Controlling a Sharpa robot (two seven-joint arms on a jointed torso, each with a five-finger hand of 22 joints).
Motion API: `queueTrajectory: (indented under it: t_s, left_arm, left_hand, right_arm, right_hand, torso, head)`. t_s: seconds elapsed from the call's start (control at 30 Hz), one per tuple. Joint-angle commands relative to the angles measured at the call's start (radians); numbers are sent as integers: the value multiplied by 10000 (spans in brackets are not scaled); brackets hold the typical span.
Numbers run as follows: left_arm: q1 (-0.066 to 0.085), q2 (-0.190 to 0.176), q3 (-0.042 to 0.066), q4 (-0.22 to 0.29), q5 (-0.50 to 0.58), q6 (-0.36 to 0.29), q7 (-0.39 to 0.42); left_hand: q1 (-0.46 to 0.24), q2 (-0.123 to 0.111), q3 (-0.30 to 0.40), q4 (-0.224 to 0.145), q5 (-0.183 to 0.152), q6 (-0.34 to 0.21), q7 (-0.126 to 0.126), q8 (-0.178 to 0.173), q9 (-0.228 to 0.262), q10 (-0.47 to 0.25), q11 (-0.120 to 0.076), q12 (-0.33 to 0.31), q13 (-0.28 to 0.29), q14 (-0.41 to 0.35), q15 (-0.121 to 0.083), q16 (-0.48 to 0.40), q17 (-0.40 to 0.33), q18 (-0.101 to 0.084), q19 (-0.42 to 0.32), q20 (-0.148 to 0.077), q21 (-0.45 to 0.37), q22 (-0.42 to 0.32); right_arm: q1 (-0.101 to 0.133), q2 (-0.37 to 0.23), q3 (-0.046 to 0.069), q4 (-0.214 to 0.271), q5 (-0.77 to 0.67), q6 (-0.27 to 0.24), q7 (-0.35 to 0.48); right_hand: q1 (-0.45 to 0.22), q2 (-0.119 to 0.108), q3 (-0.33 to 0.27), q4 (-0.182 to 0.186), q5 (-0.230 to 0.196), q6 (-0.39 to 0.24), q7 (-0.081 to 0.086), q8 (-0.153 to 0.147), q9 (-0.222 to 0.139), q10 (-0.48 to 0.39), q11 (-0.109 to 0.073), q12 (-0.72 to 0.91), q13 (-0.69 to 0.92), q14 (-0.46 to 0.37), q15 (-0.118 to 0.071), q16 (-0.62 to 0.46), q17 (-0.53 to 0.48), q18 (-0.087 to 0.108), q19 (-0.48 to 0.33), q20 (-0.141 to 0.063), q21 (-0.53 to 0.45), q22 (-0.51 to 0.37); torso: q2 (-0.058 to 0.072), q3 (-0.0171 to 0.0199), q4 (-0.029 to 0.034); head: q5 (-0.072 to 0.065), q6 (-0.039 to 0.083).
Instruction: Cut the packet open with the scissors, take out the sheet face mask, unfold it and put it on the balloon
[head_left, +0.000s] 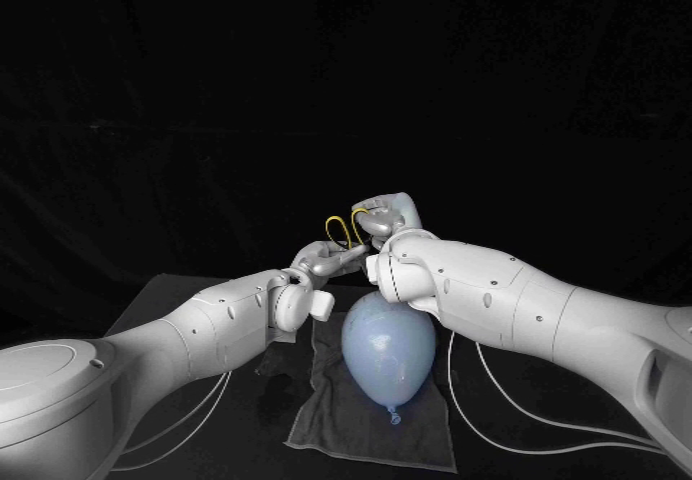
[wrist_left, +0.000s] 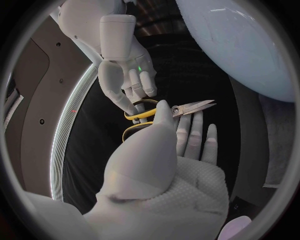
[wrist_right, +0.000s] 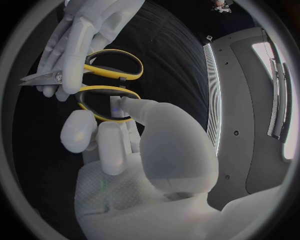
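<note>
Glossy white shells covered the left arm (head_left: 173, 340) and the right arm (head_left: 548, 310), which met above the table (head_left: 188, 285). Just below them a pale blue balloon (head_left: 387, 350), smooth and teardrop-shaped, lay on a rumpled grey towel (head_left: 339, 425) with its knotted end towards the robot. Both silver hands had hold of the scissors (wrist_left: 169, 110), raised off the table beyond the balloon; these had yellow-and-black oval handle loops and short pointed steel blades. The left robot hand (wrist_left: 169, 165), its palm covered in a knobbly textured pad, pinched the scissors near the pivot, thumb on one side and straight fingers (wrist_left: 195, 135) behind. The right robot hand (wrist_right: 134, 145) gripped the handles, its thumb pushed into one loop and its other fingers curled against the outside.
</note>
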Motion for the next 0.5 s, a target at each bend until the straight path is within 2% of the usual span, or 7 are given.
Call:
queueTrajectory:
  t_s: [0.03,0.07,0.1,0.17,0.5]
  left_arm:
    - [9,25,13,-8,167,98,222]
    - [9,26,13,-15,169,81,224]
    - [9,25,13,-22,170,65,226]
    - [10,16,12,-39,169,34,226]
    - [13,-108,12,-115,152,-190,251]
  left_hand:
    - [243,924,309,40,27,266,-70,166,94,431,-49,49,-10,337,-25,169,71,148,362,-41,121,41]
    - [259,929,389,49,18,303,-84,191,113,502,-56,34,-18,389,-28,186,84,148,399,-48,129,41]
    - [356,941,735,57,10,460,-130,292,180,734,-149,34,-22,577,-62,263,129,157,565,-81,168,52]
    - [368,925,943,60,23,509,-178,341,233,874,-159,-23,-37,673,-73,287,158,149,684,-96,191,54]
    - [449,876,1195,34,24,612,-268,448,348,1062,-298,-171,-48,669,-73,226,174,144,723,-110,179,38]
  right_arm:
    - [12,-8,13,-5,-50,143,147]
    - [12,-11,13,-14,-50,141,149]
    - [12,-17,13,-33,-50,137,152]
    - [12,-25,14,-93,-47,134,155]
    - [25,-103,18,-654,1,383,6]
  right_hand:
    - [-5,78,51,5,65,-57,-13,67,11,532,-453,52,16,134,-60,-1,17,142,-48,26,-6,12]
    - [-5,78,51,5,65,-57,-13,67,11,532,-453,52,16,134,-60,-1,17,142,-48,26,-6,12]
    - [-5,78,51,5,65,-57,-13,67,11,532,-453,52,16,134,-60,-1,17,142,-48,26,-6,12]
    - [-5,78,51,5,65,-57,-13,67,11,532,-453,52,16,134,-60,-1,17,142,-48,26,-6,12]
    - [-39,92,63,-19,66,-70,-10,69,29,526,-450,51,13,133,-58,-4,14,149,-68,28,-26,-15]
  torso:
    - [2,-4,7]
    - [2,-4,7]
    - [1,-7,6]
    - [0,-9,3]
    - [15,-7,1]
  head:
    - [-1,0]
    - [-1,0]
    - [-1,-5]
    - [1,-8]
    - [29,-51]
